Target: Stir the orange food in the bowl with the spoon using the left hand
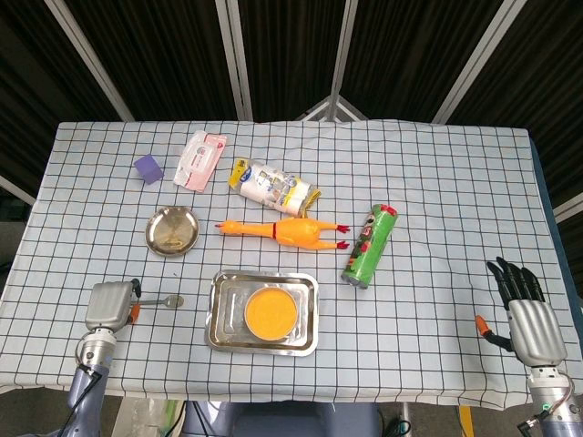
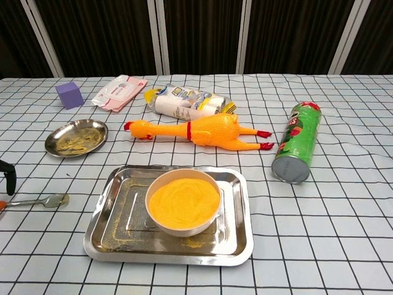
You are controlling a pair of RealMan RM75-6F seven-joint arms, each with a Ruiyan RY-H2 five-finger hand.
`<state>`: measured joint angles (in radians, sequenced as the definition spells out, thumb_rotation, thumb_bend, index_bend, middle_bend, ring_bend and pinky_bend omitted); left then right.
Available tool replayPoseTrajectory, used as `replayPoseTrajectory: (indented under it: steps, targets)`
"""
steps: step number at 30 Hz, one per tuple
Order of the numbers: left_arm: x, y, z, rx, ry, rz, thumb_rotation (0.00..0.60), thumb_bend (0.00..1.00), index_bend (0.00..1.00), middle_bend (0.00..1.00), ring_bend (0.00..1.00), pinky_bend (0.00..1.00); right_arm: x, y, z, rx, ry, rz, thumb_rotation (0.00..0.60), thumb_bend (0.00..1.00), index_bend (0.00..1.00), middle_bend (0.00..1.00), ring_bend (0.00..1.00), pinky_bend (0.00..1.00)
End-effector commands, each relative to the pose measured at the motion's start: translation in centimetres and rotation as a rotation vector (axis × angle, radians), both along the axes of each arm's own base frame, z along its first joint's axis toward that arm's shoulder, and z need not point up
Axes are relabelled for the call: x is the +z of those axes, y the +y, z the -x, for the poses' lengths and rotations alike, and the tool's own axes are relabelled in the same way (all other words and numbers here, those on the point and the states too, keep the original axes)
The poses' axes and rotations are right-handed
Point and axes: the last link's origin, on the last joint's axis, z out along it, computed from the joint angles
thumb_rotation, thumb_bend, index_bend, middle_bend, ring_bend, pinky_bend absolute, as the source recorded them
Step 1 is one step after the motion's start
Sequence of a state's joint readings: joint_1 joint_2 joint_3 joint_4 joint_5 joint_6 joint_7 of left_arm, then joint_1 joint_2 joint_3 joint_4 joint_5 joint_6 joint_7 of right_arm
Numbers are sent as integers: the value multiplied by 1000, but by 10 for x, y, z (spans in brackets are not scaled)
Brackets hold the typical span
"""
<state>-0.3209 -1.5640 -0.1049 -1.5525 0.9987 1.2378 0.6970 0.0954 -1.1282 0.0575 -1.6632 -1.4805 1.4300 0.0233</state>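
The metal spoon (image 1: 162,300) (image 2: 40,200) lies flat on the checked cloth, left of the steel tray (image 1: 219,314) (image 2: 236,209). A white bowl of orange food (image 1: 271,312) (image 2: 183,201) sits in that tray. My left hand (image 1: 109,305) hovers at the end of the spoon's handle, back plate up. In the chest view only a dark fingertip (image 2: 7,177) and an orange thumb tip show at the left edge, apart, on either side of the handle's end. My right hand (image 1: 524,309) hovers far right near the front edge with its fingers spread and empty.
Behind the spoon stands a small steel dish (image 1: 172,230) (image 2: 76,136). A rubber chicken (image 1: 282,231), a green crisp can (image 1: 369,246) lying on its side, a snack packet (image 1: 273,187), a wipes pack (image 1: 200,159) and a purple cube (image 1: 148,168) lie further back.
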Motion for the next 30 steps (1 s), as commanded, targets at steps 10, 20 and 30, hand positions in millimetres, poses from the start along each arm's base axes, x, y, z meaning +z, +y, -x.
replayPoseTrajectory:
  steps: [10, 20, 30]
  targets:
    - [-12, 4, -8, -8, -6, 10, 600, 523, 486, 1000, 954, 933, 0, 0, 0, -2, -2, -2, 600, 369, 0, 0, 0, 0]
    - [-19, 1, -13, -15, -12, 24, 600, 523, 488, 1000, 954, 933, 0, 0, 0, -2, -2, -3, 600, 371, 0, 0, 0, 0]
    - [-19, 1, -16, -26, -23, 18, 600, 523, 479, 1000, 954, 933, 0, 0, 0, -3, -2, -4, 600, 370, 0, 0, 0, 0]
